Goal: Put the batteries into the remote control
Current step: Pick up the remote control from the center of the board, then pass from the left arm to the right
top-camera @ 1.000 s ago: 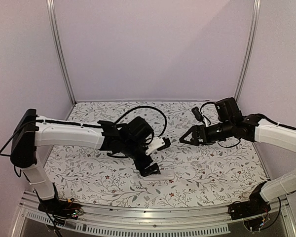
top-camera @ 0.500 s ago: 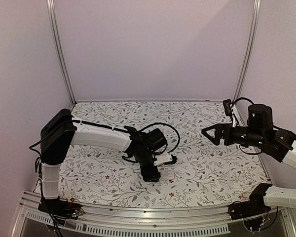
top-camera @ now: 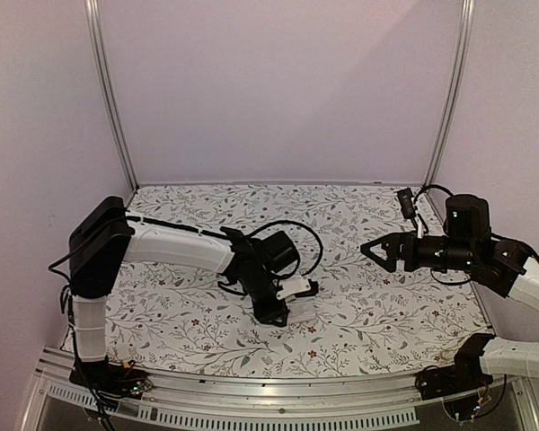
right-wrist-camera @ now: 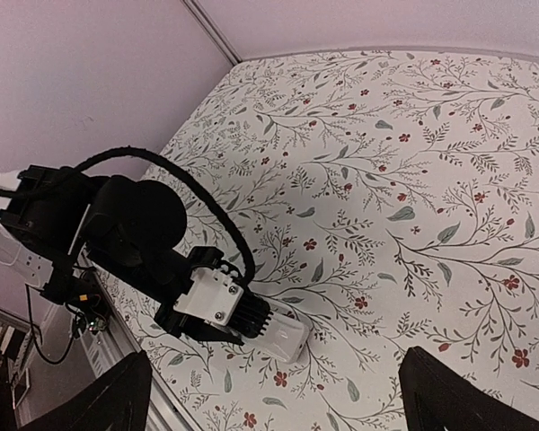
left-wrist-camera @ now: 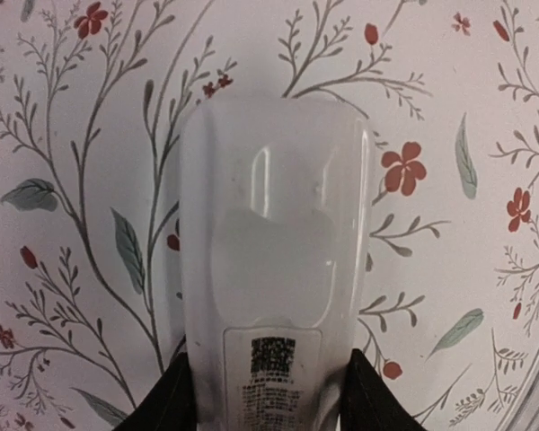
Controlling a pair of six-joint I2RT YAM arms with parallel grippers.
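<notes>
- The remote control [left-wrist-camera: 274, 251] lies flat on the flowered cloth [top-camera: 386, 305], plain white back up. In the top view you find it toward 6 o'clock from the middle of the cloth.
- It lies at about the same spot as a second ago.
- Your left gripper [top-camera: 277, 314] has closed in on it. A second ago it stood wide. Now its two black fingers [left-wrist-camera: 166, 409] touch both long sides of the remote control, so it grips it.
- The left arm has folded. Its dark elbow block sits nearer the middle than before. The arm reaches the remote control from 9 o'clock.
- Your right gripper [top-camera: 375, 250] has pulled away toward 3 o'clock. A second ago it was a little nearer the middle of the cloth. Now it hangs well apart from the remote control, at about 2 o'clock from it.
- Its jaws are spread wide, point to 9 o'clock, and hold nothing.
- In the top view the left gripper covers most of the remote control. Only a pale bit shows beside it.
- In the left wrist view the near end is cut off at 6 o'clock, along with part of a small printed label [left-wrist-camera: 274, 355]. The print is too tiny to read.
- You cannot tell from the blurry white back if the battery lid is on or off.
- In the right wrist view just one white end pokes out.
</notes>
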